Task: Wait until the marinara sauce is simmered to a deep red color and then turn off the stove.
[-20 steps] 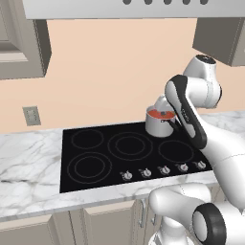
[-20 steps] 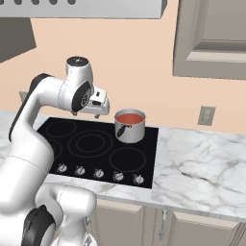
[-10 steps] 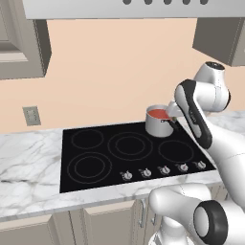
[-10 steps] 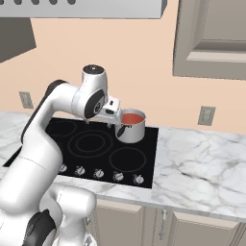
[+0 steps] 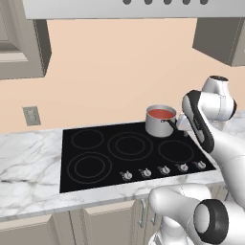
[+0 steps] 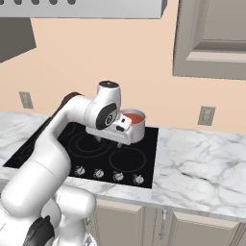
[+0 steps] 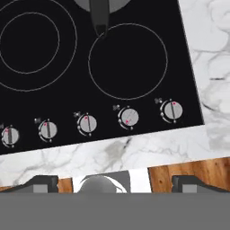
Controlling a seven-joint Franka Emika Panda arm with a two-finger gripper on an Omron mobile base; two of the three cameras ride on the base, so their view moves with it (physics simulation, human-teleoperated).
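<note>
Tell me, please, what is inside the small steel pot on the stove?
The pot holds smooth red sauce, filling it near the rim. The sauce covers the pot's bottom, so anything beneath its surface cannot be seen.

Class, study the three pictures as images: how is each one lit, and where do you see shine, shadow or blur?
Left base view: flat, even light; the steel saucepan shows a soft sheen, the marinara sauce is plain red. Right base view: the cooktop is matte black, without glare. Hand view: sharp enough to show each knob's red pointer mark; the handle casts no distinct shadow.
</note>
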